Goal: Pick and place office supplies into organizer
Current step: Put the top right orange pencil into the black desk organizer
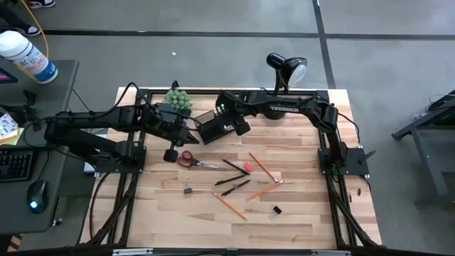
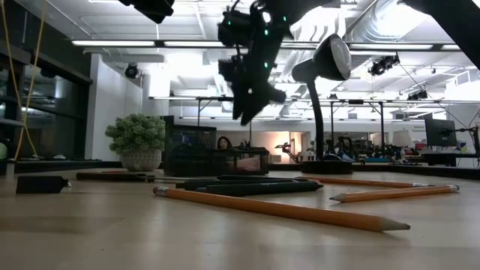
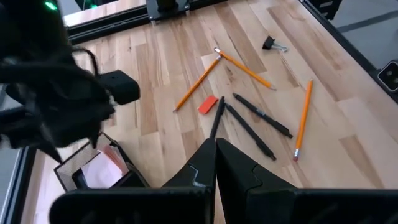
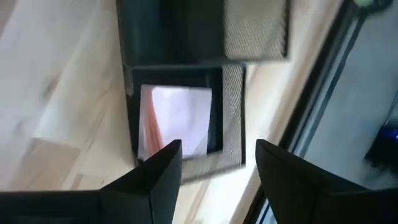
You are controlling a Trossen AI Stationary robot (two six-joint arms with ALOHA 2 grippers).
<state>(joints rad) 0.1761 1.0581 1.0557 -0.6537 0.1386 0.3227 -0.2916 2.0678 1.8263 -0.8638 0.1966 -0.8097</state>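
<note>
The high view looks straight down on the whole table [image 1: 298, 220], while the low view sits at tabletop height, close behind an orange pencil [image 2: 281, 209], facing level into the room. The right wrist view looks steeply down, close over the organizer [image 4: 233, 109] with the sticky-note pad [image 4: 177, 118] inside; the left wrist view shares both, looking obliquely across the scattered pencils and pens.
</note>
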